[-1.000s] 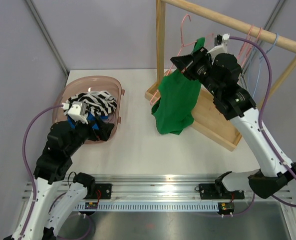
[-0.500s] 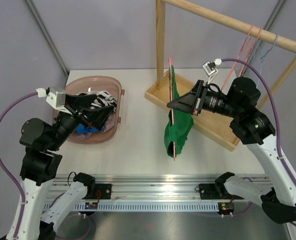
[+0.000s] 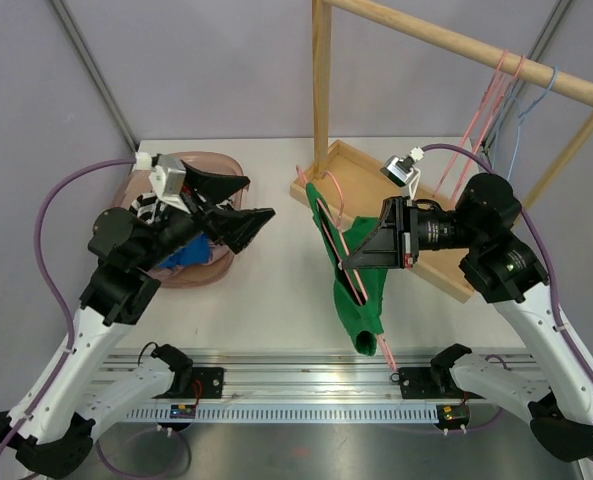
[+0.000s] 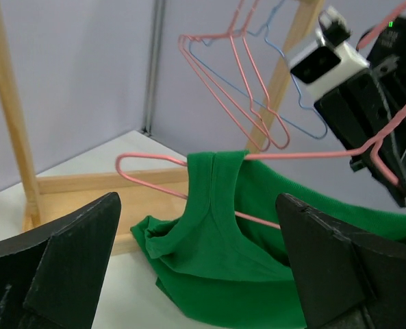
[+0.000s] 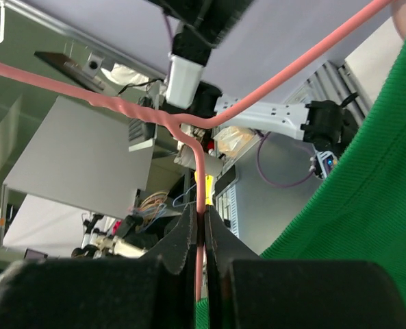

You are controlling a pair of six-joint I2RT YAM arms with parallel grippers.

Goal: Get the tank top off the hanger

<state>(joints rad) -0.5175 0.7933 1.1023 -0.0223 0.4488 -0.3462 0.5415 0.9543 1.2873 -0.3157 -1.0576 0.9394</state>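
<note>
Green tank top (image 3: 361, 280) still threaded on the pink hanger (image 5: 200, 185), but the pair is no longer up by the rail. It now hangs tilted high over the table in front of the wooden rack (image 3: 321, 90). Right gripper (image 3: 348, 262) is pinched tight on the hanger's shoulder wire, just beside the neck. Left gripper (image 3: 253, 203) has come up from above the laundry basket (image 3: 216, 158) and swung toward the garment, jaws wide apart, nothing in them, still short of the fabric. Looks like setup for the pull: left takes a strap while right holds the hanger.
</note>
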